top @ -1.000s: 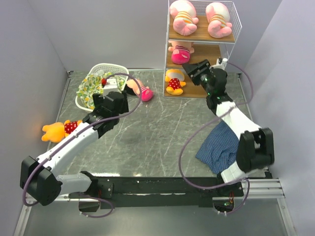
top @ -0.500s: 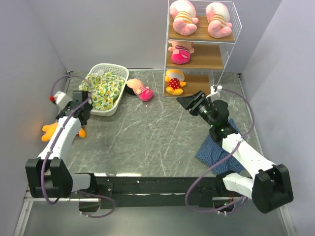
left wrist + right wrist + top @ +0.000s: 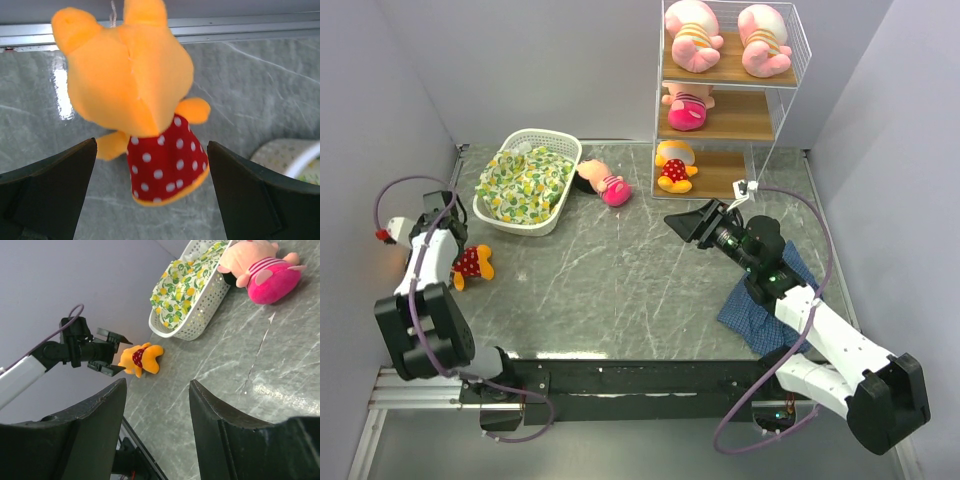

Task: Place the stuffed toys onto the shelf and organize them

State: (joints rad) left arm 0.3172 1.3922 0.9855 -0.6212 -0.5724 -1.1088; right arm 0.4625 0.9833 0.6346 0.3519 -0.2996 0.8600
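Left gripper [image 3: 152,150]: released, its black fingers spread wide on either side of the loose bear [image 3: 135,85]. Neither finger touches it.

The loose bear lies flat on the counter [image 3: 620,280], close to the left wall. Its long axis runs across the counter. The head points at the left wall and the feet at the counter's middle. It is made of smooth orange-yellow plush, with a rounded head seamed down the centre, stubby arms, and a red shirt with white dots.

Right gripper [image 3: 157,390]: fingers parted, grasping nothing. It hangs above the counter in front of the shelf [image 3: 740,118], and its arm passes over a blue plaid cloth [image 3: 770,295].

The shelf is a white wire frame with three brown wooden boards, and it stands at the far right.
- Top board: two pink striped piglets [image 3: 693,35] [image 3: 763,38] lie side by side.
- Middle board: one pink-clad doll [image 3: 687,105], at the left end.
- Bottom board: a shelved bear [image 3: 673,165], at the left end, in the same dotted red shirt.

A second doll [image 3: 603,182] lies on the counter between the shelf and the white lattice basket [image 3: 548,222]. Its head is just beside the basket and its bright pink body points toward the shelf. I cannot tell whether the head touches the basket.

The basket holds a crumpled green-yellow patterned cloth [image 3: 525,180]. The counter surface is grey, glossy and veined like stone.
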